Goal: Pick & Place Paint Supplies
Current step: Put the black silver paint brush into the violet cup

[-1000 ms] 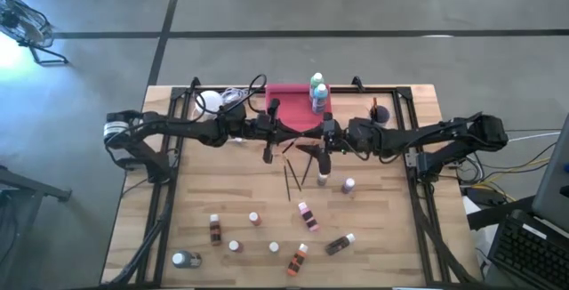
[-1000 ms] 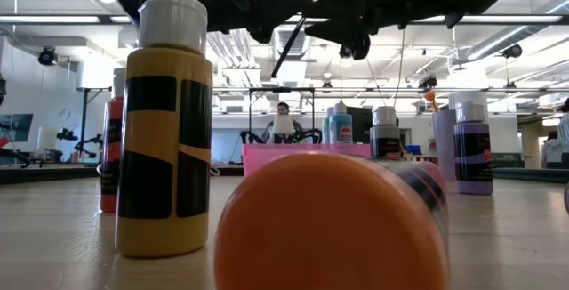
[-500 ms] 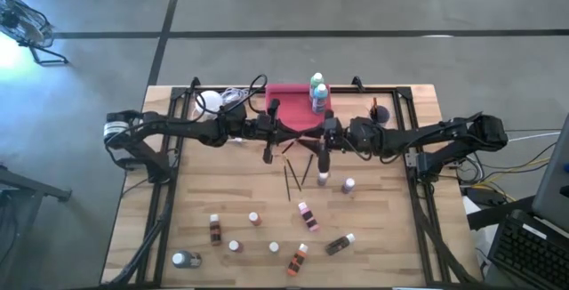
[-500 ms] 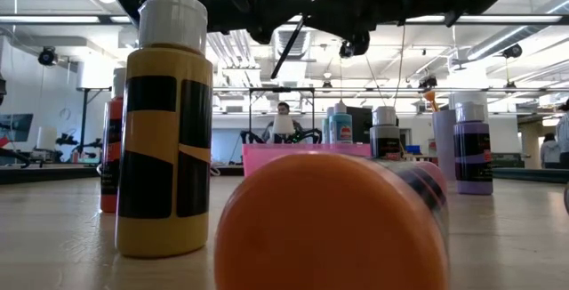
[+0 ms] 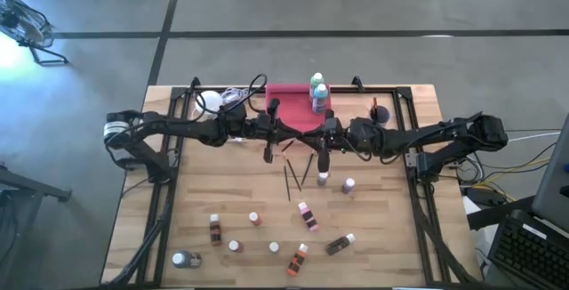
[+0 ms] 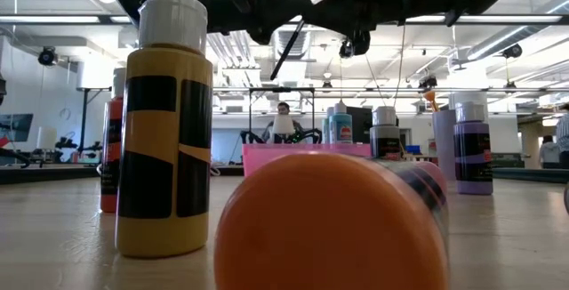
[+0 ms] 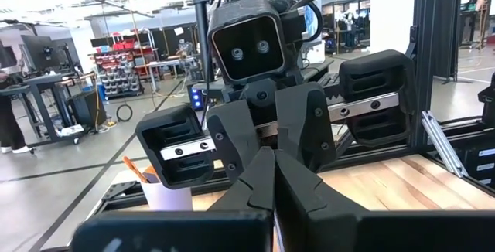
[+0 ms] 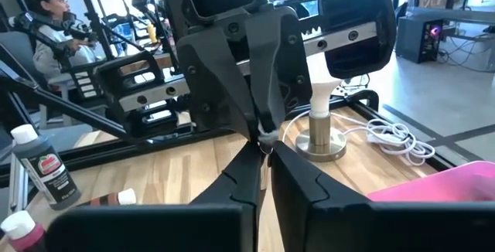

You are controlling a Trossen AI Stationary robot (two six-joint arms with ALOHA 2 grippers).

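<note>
High view has us mid-handover above the table: left gripper (image 5: 267, 154) and right gripper (image 5: 323, 158) face each other, just in front of the pink tray (image 5: 289, 94). Both are clenched on a paintbrush (image 6: 286, 48). We'd free one side slowly so it doesn't drop.

Two bottles (image 5: 316, 89) stand on the tray (image 5: 286, 97); small bottles (image 5: 254, 219) scattered nearer front edge.

Around my wooden counter (image 5: 222, 192) I see a grey concrete floor (image 5: 356, 5) with dark lines. The hall behind is large and bright, with long ceiling lights (image 6: 53, 19). Red shelves (image 7: 128, 59) stand far away, and a person (image 8: 48, 8) sits there.
</note>
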